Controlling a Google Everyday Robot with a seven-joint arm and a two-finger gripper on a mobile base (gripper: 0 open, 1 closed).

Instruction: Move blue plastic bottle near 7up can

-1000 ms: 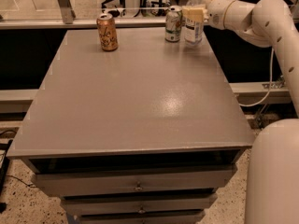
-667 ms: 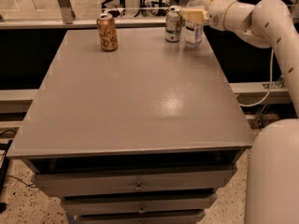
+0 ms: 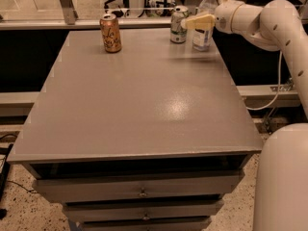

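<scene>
The blue plastic bottle (image 3: 204, 36), clear with a white cap and a white label, stands at the far right of the grey table (image 3: 144, 105). The 7up can (image 3: 178, 25), silvery-white and green, stands just left of the bottle with a small gap between them. My gripper (image 3: 199, 21) reaches in from the right at the height of the bottle's middle. Its near finger lies across the front of the bottle, and the gripper is wide open. The far finger sticks up above the gripper head.
An orange-gold can (image 3: 111, 33) stands at the far left of the table. My white arm (image 3: 269, 23) spans the table's right rear corner. Drawers (image 3: 142, 191) sit under the table's front edge. A rail and clutter run behind the far edge.
The bottle and my gripper have shifted slightly to the right, away from the 7up can. The cans have not moved.
</scene>
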